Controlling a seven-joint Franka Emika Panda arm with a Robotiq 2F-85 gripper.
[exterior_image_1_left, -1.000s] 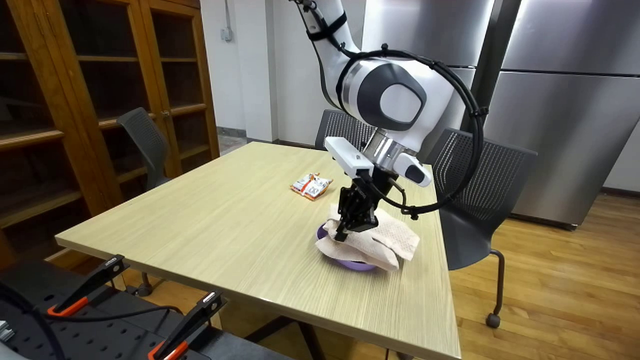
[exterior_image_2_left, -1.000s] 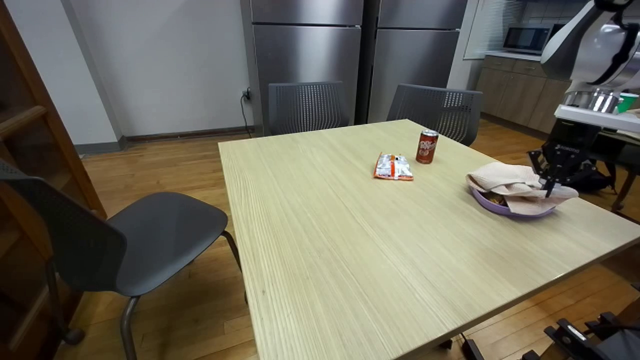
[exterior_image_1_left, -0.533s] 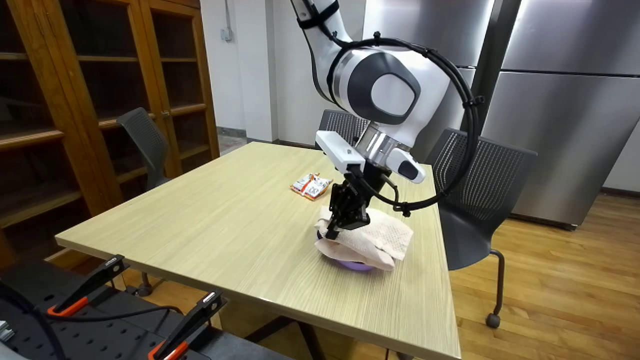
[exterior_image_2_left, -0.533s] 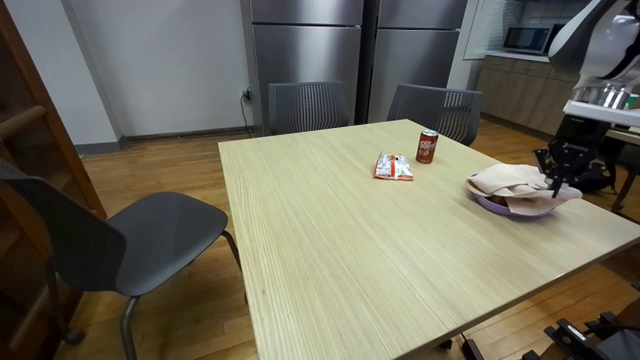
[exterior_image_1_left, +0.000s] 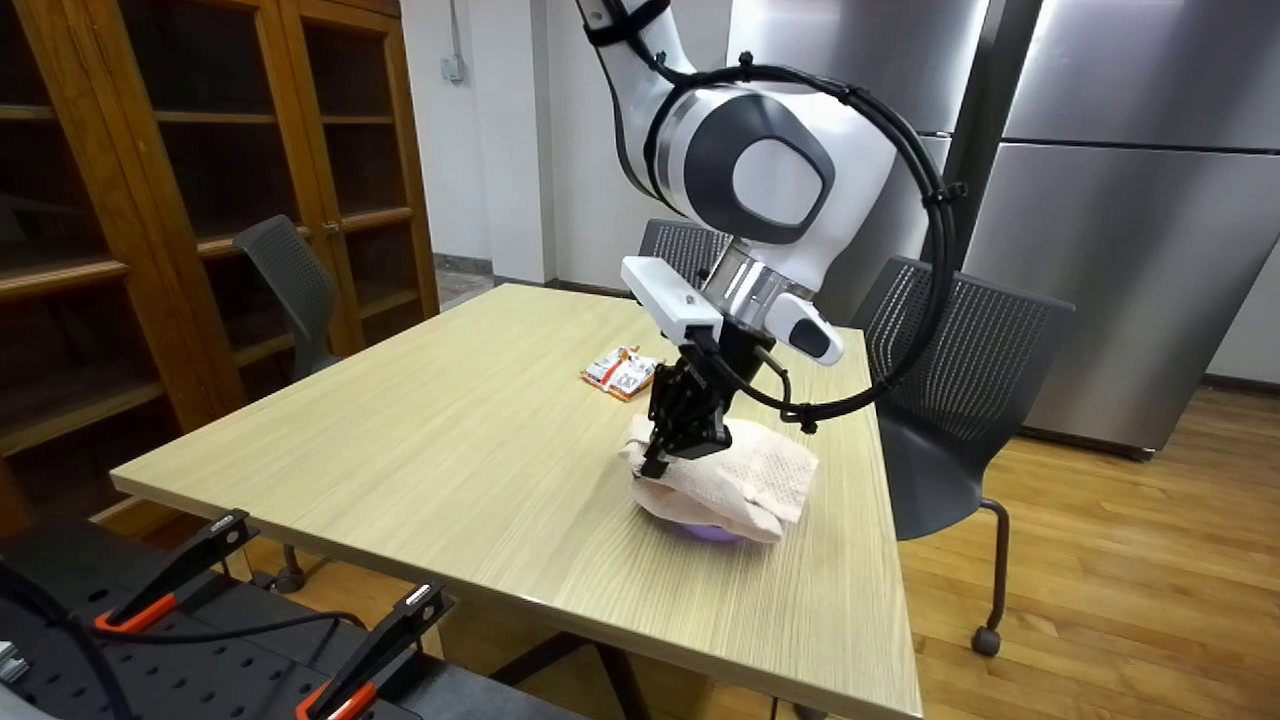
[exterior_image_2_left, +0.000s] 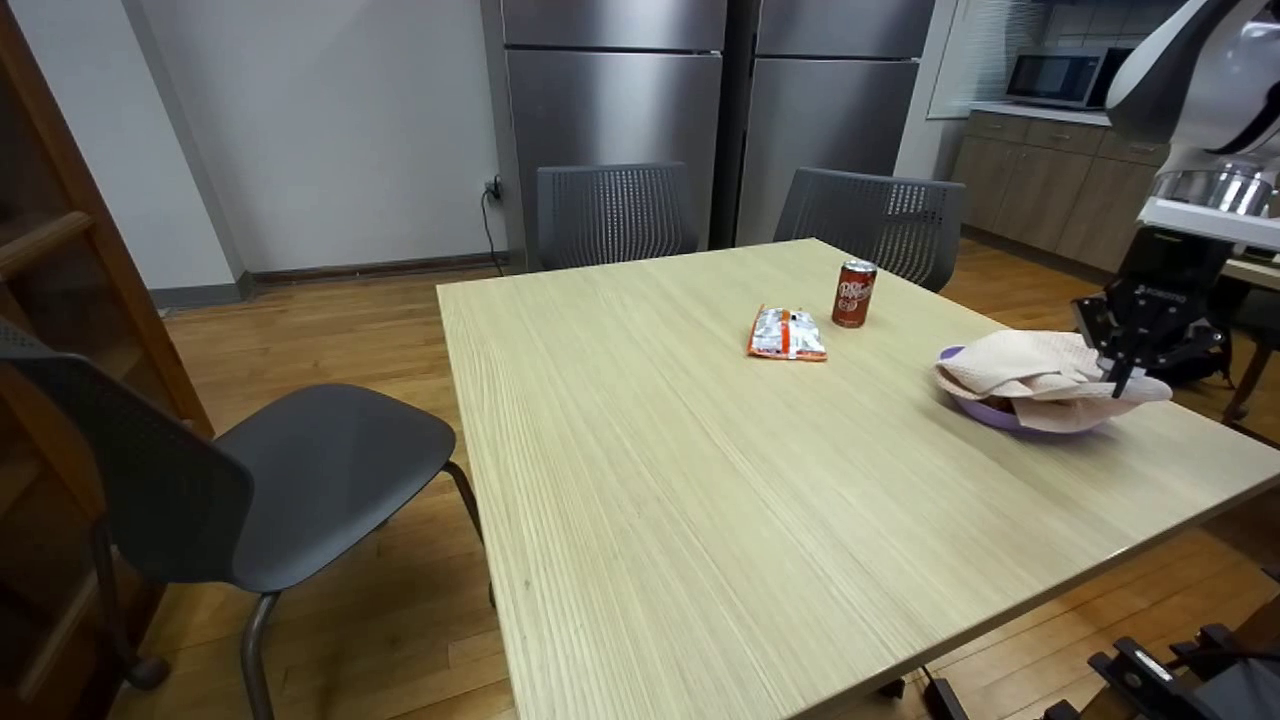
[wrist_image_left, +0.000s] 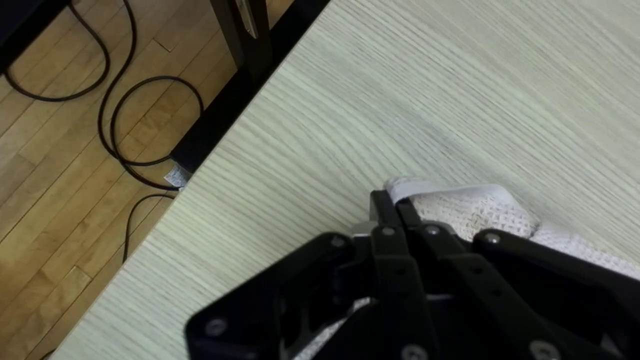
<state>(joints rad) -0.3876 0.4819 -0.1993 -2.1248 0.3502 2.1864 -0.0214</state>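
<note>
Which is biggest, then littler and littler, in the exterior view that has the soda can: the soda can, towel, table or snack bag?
1. table
2. towel
3. snack bag and soda can: too alike to rank; the bag looks wider, the can taller.

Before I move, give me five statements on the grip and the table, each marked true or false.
1. The cloth drapes over the purple dish. True.
2. The jaws are wide open. False: they are shut on the cloth.
3. The red can stands upright near the snack packet. True.
4. The snack packet lies under the cloth. False: it rests on the table, uncovered.
5. Part of the purple dish is visible. True.
</note>
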